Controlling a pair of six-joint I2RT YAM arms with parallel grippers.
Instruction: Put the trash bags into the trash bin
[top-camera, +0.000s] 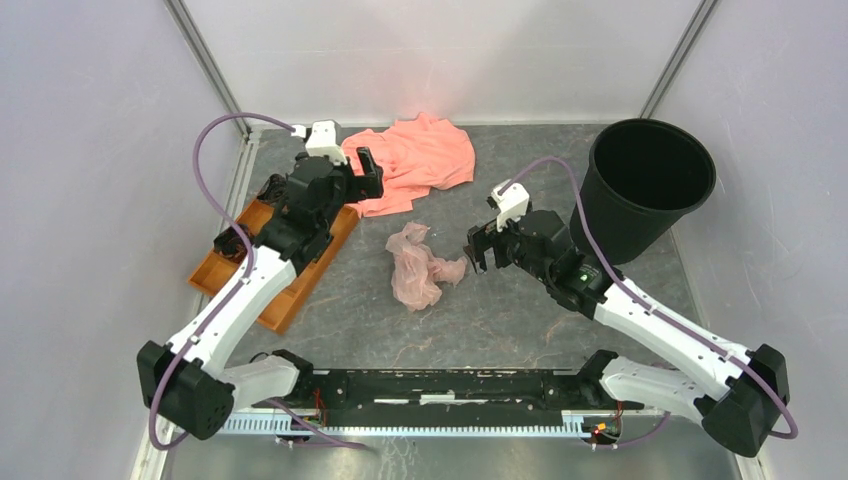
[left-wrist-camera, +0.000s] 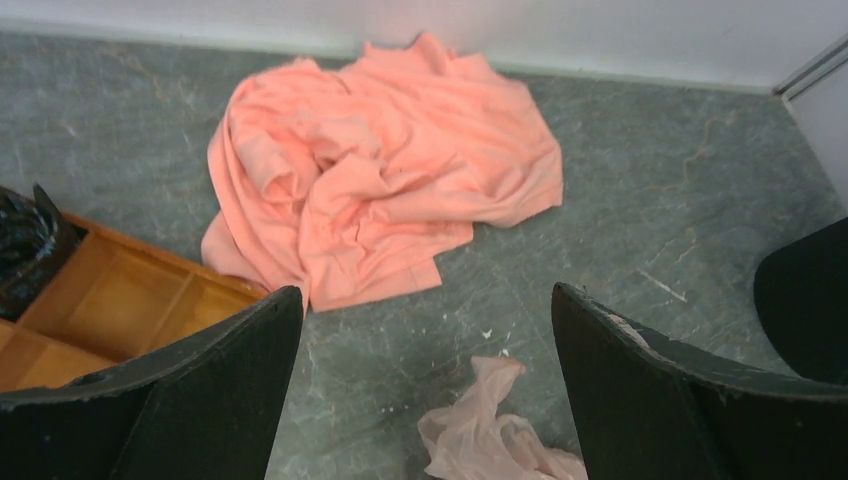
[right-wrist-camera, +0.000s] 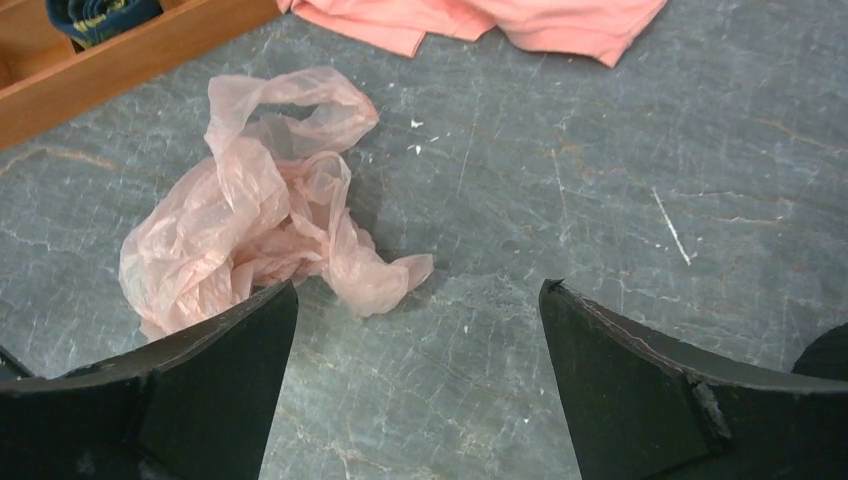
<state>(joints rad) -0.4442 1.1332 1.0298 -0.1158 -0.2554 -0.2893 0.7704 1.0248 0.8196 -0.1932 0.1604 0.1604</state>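
The crumpled pink bag (top-camera: 420, 268) is seen lying mid-bench (top-camera: 520, 310). The right hand (top-camera: 476, 252) is held just beside it, fingers apart, nothing gripped. Farther back, the left hand (top-camera: 365, 178) is likewise spread and empty beside the orange cloth (top-camera: 415, 160). The black bin (top-camera: 650, 180) stands far right, well apart from the bag. The thin film could be pinched only partly and slip, or be snagged on the rim.

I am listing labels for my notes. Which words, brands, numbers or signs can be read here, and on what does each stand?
None: no view shows readable text. The bin, the plastic bag, the cloth and the tray bear no marks that I can see.
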